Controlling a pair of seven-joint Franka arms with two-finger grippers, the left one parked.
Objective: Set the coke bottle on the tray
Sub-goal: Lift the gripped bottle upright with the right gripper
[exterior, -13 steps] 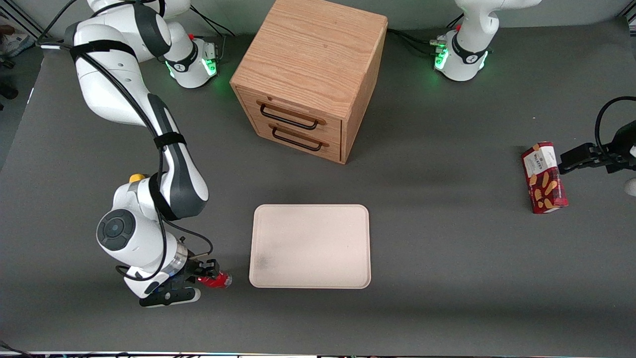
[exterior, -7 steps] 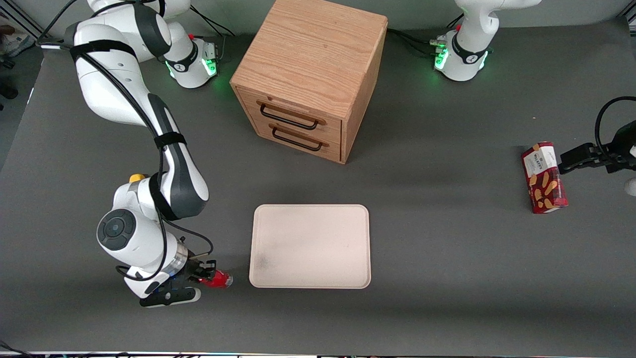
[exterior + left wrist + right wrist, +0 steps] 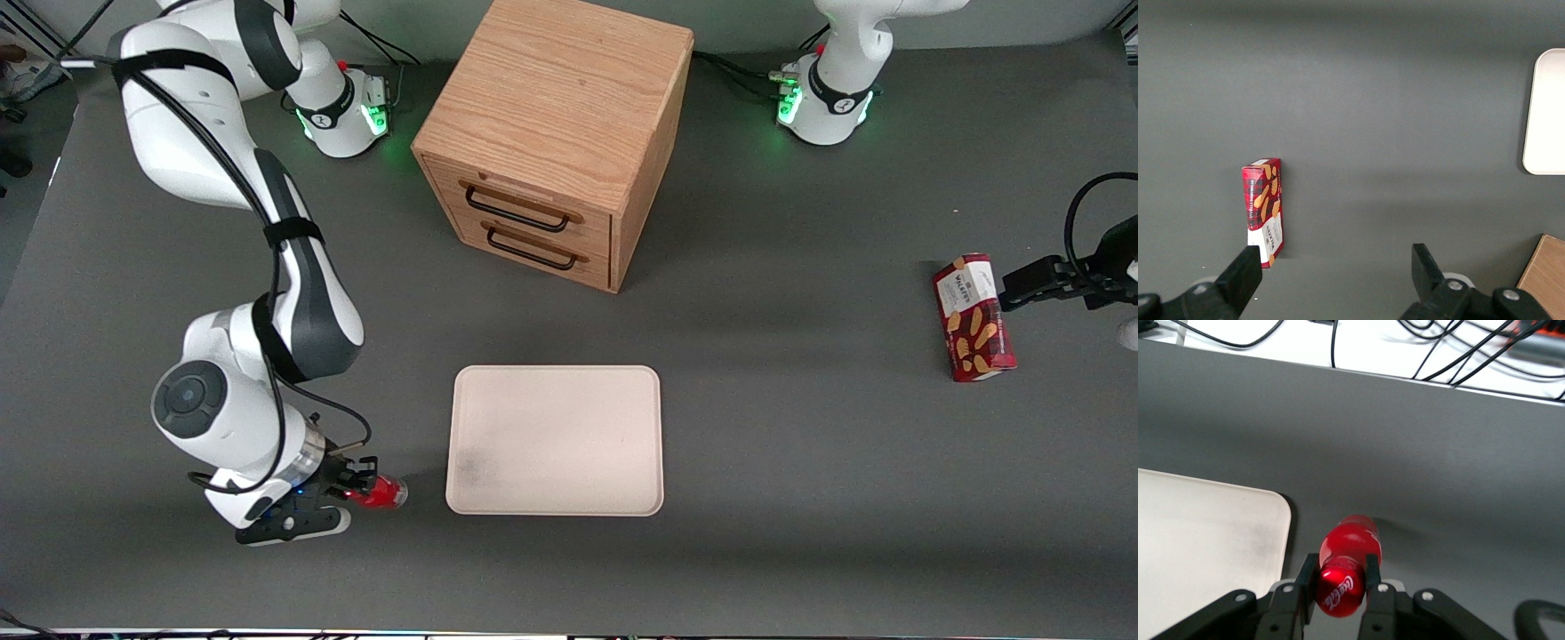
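The small red coke bottle (image 3: 380,492) (image 3: 1346,570) is held lying sideways in my gripper (image 3: 360,484) (image 3: 1339,568), whose fingers are shut on its cap end. It hangs just above the grey table, a short way from the near corner of the pale cream tray (image 3: 556,440) (image 3: 1201,540), on the working arm's side of it. The bottle's base points toward the tray. The tray holds nothing.
A wooden two-drawer cabinet (image 3: 556,133) stands farther from the front camera than the tray. A red snack box (image 3: 973,317) (image 3: 1265,210) lies toward the parked arm's end of the table. Cables run along the table's edge in the right wrist view.
The gripper has lifted slightly with the bottle and shifted a little away from the tray. The arm's elbow has swung outward.
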